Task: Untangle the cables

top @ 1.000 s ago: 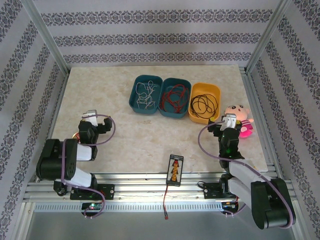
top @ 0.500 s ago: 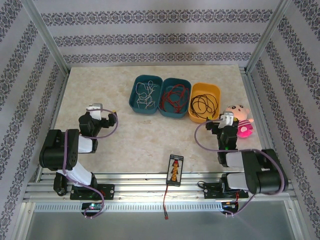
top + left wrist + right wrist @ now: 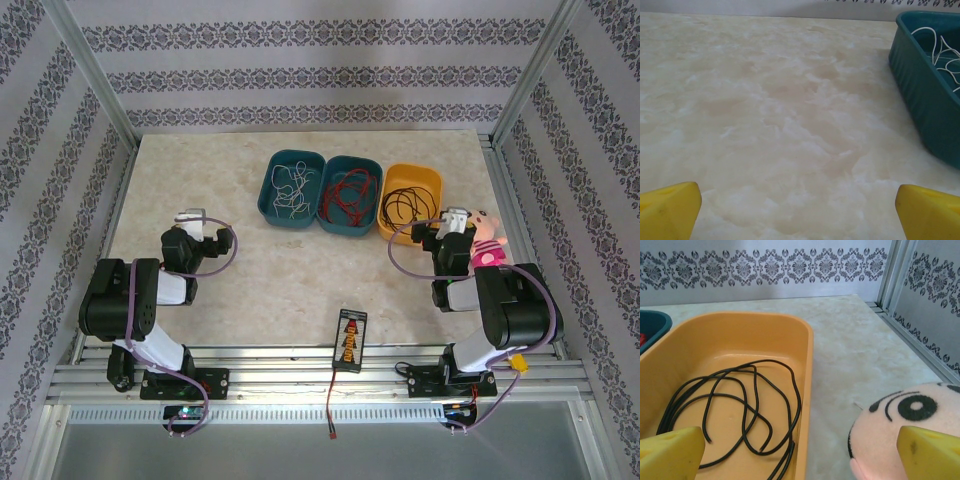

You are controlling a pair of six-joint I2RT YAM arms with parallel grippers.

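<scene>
Three trays stand close together in a row at the far middle of the marbled table (image 3: 270,290). The left teal tray (image 3: 264,200) holds the white cable (image 3: 290,190), the middle teal tray (image 3: 328,228) holds the red cable (image 3: 347,193), and the orange tray (image 3: 730,337) holds the black cable (image 3: 752,405). Each cable is a loose coil alone in its tray. The left gripper (image 3: 800,212) hangs low over bare tabletop, its yellow fingers spread wide with nothing between them. The left teal tray's wall stands ahead to its right. The right gripper (image 3: 801,452) is likewise spread wide and empty at the near end of the orange tray, facing the black cable. A pink plush doll (image 3: 892,415) lies just beside its right finger, near the tray. A flat black device (image 3: 349,339) with a red lead (image 3: 333,400) rests at the table's near edge between the arms, well apart from the trays
</scene>
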